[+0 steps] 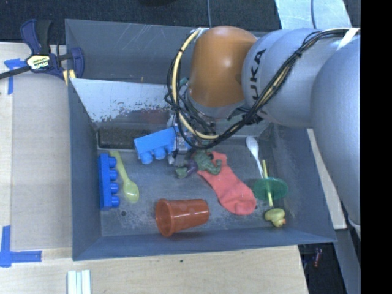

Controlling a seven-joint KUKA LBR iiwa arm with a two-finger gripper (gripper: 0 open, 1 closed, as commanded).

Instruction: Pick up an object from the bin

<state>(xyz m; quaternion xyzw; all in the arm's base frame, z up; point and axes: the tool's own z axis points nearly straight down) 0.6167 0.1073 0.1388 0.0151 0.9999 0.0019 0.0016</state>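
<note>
In the middle of the bin (82,182), my gripper (182,152) sits low btwn a light-blue block (153,146) and a small green toy (203,163); can't tell its opening or any hold, so I should centre on one item w/o nudging the other.

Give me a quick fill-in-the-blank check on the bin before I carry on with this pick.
The orange cup lies on its ____.
The spoon beside the dark blue block is ____.
The light blue block lies just to the view's ____ of the pincer.
Missing words: side; yellow; left.
</note>
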